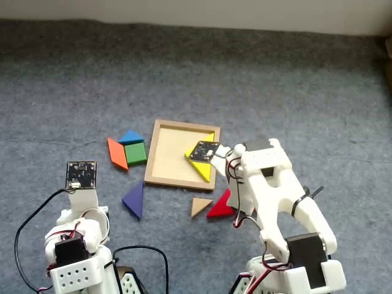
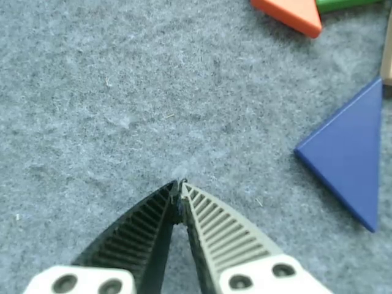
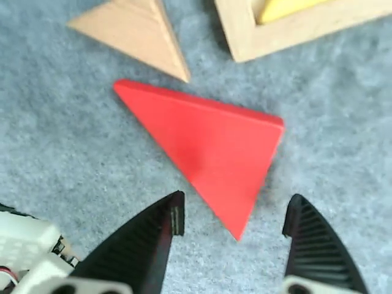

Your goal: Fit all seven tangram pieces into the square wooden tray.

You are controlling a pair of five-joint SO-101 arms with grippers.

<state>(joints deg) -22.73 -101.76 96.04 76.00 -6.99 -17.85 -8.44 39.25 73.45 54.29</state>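
— Right pincer [image 3: 236, 214]: spread wide over the red triangle [image 3: 208, 147], one corner lying between its tips. And the left?
— Left pincer [image 2: 180, 187] is pressed together, pinching nothing, above the grey carpet [image 2: 92, 92]; the blue triangle [image 2: 349, 159] lies near.
— What's hard to make out?
— From above, the right arm covers part of the red triangle and part of the yellow piece [image 1: 206, 173] inside the tray [image 1: 160, 153].
— Arm poses?
— Left arm is folded back at the tray's 7 o'clock; the right arm stretches forward from 5 o'clock.
— Other pieces?
— Tan triangle [image 1: 199, 206] just beside the red one; orange piece [image 1: 117, 153], light-blue piece [image 1: 131, 136] and green piece [image 1: 136, 153] clustered at the tray's 9 o'clock.
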